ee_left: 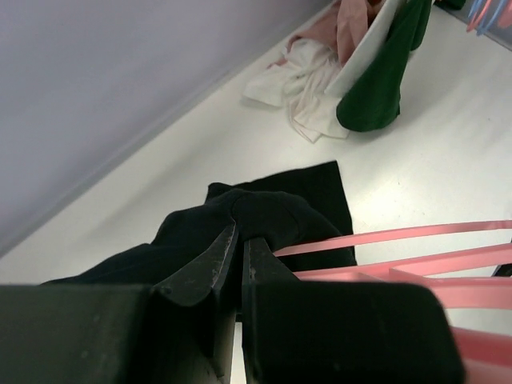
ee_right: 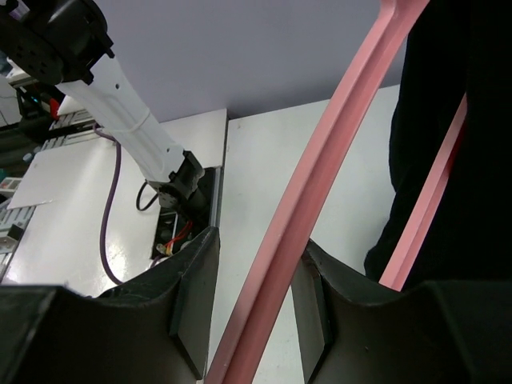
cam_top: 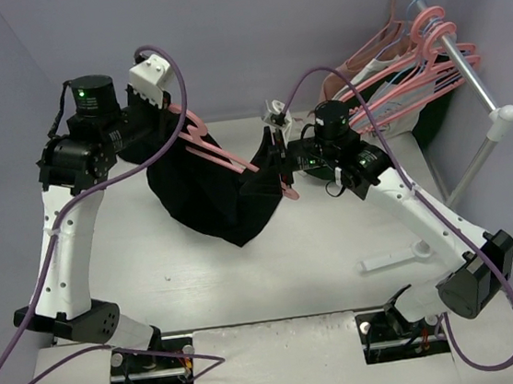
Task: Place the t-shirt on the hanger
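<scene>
Hovering above the table, left gripper (ee_left: pixel 241 237) pinches the t-shirt (cam_top: pixel 203 196); right gripper (ee_right: pixel 254 244) straddles the hanger (ee_right: pixel 328 152), clamping unclear

The hanger (ee_right: pixel 320 160) runs between the right gripper (ee_right: pixel 258 238) fingers, beside the t-shirt (ee_right: pixel 472 120).

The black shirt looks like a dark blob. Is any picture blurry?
Top view: sharp, evenly lit, the shirt shows few folds. Left wrist view: the left end effector looks soft. Right wrist view: the hanger near the lens is blurred.
</scene>
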